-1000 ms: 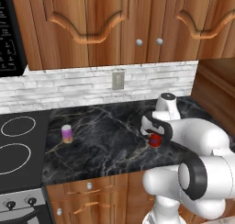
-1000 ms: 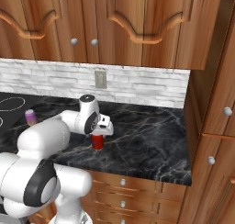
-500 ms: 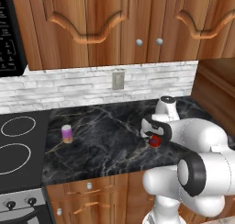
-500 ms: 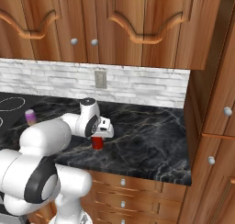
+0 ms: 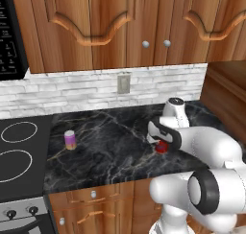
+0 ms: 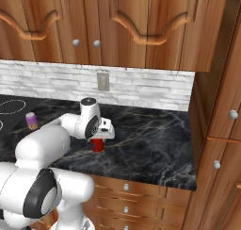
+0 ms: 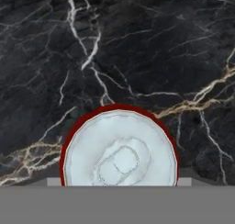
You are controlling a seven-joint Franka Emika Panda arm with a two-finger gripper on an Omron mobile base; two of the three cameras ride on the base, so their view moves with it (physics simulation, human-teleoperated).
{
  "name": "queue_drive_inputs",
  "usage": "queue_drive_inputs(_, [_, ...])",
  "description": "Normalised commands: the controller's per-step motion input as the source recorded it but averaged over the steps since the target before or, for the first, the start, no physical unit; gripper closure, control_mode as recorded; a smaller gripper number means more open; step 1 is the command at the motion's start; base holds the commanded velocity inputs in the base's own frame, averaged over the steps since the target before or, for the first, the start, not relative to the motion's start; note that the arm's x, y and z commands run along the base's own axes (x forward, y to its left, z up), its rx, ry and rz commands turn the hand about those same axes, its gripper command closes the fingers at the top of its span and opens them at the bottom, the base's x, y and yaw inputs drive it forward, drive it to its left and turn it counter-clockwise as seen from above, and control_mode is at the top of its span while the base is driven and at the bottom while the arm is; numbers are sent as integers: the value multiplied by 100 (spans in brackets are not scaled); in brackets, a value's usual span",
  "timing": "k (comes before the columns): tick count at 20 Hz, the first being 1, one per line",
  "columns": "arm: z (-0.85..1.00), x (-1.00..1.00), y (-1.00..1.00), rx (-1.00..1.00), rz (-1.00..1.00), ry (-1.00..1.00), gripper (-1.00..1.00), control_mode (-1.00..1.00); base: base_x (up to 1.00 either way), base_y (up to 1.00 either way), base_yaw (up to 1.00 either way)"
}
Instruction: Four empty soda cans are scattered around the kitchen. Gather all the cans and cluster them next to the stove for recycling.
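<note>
While the hand sits low over the worktop (image 5: pixel 110 151), you see its fingers (image 6: pixel 97 140) closed around the upright red can (image 6: pixel 97 145); pink-purple can (image 5: pixel 70 139) stands near the stove (image 5: pixel 19 151).

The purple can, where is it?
The purple can stands on the black counter, just right of the stove in the left base view, far left of the red can.

Carved brown wall cabinets (image 5: pixel 120 27) across top; white brick backsplash (image 5: pixel 72 91) with grey outlet (image 5: pixel 124 83); black marbled worktop (image 5: pixel 110 151); wooden drawers (image 6: pixel 141 201) lower frame.
</note>
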Motion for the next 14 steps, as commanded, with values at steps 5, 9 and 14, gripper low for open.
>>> queue_drive_inputs(5, [23, -13, 51, -12, 17, 0, 100, -100, 0, 0, 0])
queue_drive_inputs(9, [18, -4, 58, -15, 14, -8, 100, -100, 0, 0, 0])
queue_drive_inputs(14, [16, 0, 53, -4, 16, -11, 100, -100, 0, 0, 0])
